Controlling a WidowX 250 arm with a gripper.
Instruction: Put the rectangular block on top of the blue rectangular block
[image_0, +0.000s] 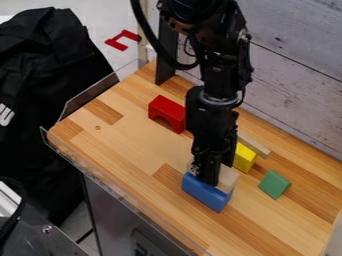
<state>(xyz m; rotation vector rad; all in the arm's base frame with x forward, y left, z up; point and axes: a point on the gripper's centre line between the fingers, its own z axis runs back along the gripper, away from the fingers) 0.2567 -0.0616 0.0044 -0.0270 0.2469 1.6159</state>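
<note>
Wooden tabletop (143, 145) beneath, the claw (206, 175) hangs at a pale block (228, 178) and blue block (206, 194), whether clamped I cannot tell.

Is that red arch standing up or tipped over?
Upright: the red arch has its flat side on top and its hollow facing down to the table.

Wooden tabletop (133, 142): red arch (166, 109), blue block (205, 192), yellow block (244, 158), green block (274, 184), pale strip (256, 145).
</note>
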